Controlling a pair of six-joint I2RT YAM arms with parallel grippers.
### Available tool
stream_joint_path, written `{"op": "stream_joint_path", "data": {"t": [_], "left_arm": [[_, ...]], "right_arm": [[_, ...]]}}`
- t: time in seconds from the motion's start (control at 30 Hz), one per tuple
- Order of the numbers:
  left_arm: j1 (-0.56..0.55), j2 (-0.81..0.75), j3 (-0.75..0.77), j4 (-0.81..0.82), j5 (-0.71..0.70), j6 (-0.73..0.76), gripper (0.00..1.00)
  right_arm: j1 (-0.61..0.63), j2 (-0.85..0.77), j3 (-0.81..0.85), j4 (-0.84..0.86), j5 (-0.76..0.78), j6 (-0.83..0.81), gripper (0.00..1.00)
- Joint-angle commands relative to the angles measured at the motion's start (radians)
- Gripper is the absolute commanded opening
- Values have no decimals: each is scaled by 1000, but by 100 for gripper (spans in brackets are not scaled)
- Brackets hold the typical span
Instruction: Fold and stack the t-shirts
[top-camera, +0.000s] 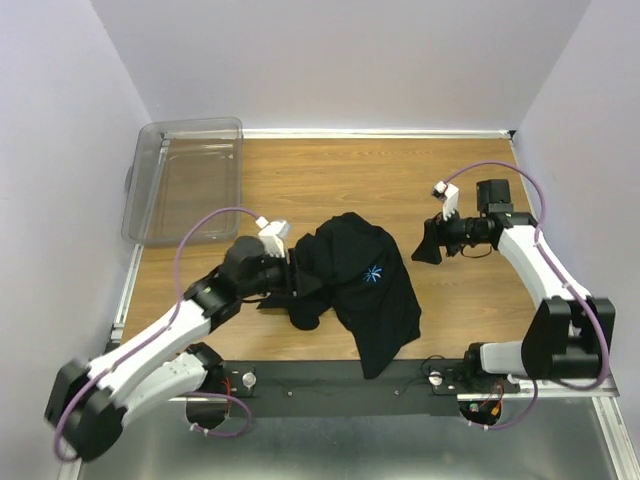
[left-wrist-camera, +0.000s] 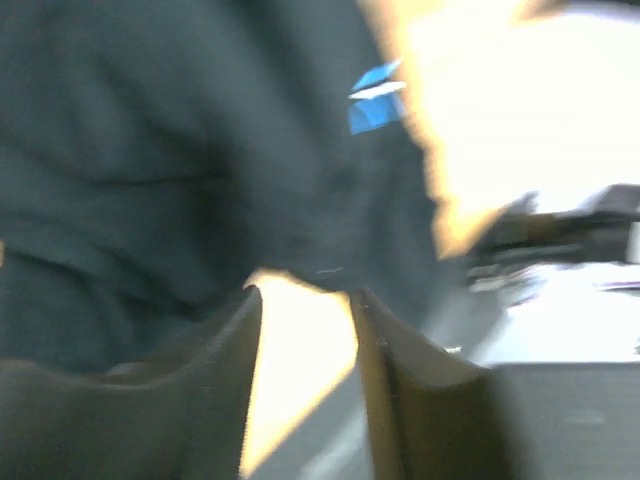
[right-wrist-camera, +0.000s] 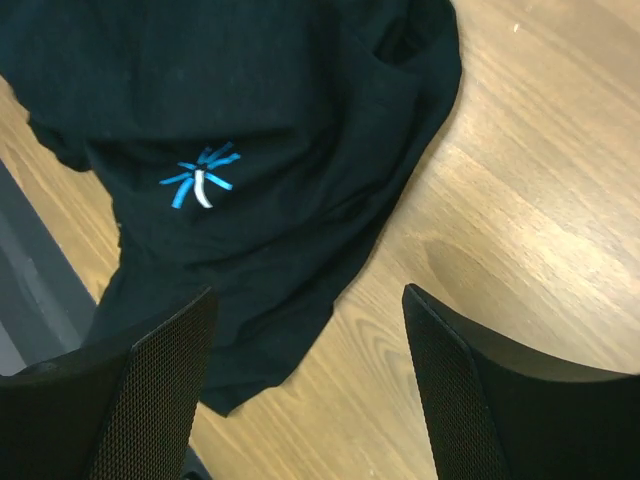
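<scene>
One black t-shirt (top-camera: 360, 285) lies crumpled in the middle of the wooden table, its light-blue starburst logo (top-camera: 373, 273) facing up and its lower part reaching the near edge. My left gripper (top-camera: 293, 272) is at the shirt's left edge. In the blurred left wrist view its jaws (left-wrist-camera: 305, 292) stand apart with bare table between them and the shirt (left-wrist-camera: 180, 150) just ahead. My right gripper (top-camera: 425, 245) hovers to the right of the shirt, apart from it. It is wide open (right-wrist-camera: 310, 290) and empty, with the shirt (right-wrist-camera: 250, 110) and logo (right-wrist-camera: 200, 180) ahead.
A clear plastic bin (top-camera: 185, 180) stands at the table's back left corner. A black bar (top-camera: 330, 380) runs along the near edge between the arm bases. White walls close the table at the back and sides. Bare wood (top-camera: 480, 300) shows on the right.
</scene>
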Motion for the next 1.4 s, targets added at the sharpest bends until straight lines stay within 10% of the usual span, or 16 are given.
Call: {"op": "stream_joint_path", "data": {"t": [0.0,0.2,0.47,0.8,1.07,1.2,1.37], "left_arm": [[-7,-207,0,4,-4,-149,57],[-2,-326,-10,-55,-135,-163,68],[27,-114,-53,109,-182,-144,68],[59,111,69,171,-238,-19,71],[73,291,194,137,-204,81,71],[71,338,192,142,-187,100,70],[71,412,214,160,-155,117,63]], "right_arm": [[0,78,23,40,-33,-22,82],[74,317,73,131,79,88,81],[121,447,112,225,153,200,70],[137,465,130,200,35,246,1],[134,404,159,203,172,240,1],[135,413,159,203,202,249,49],[135,514,169,202,144,265,53]]}}
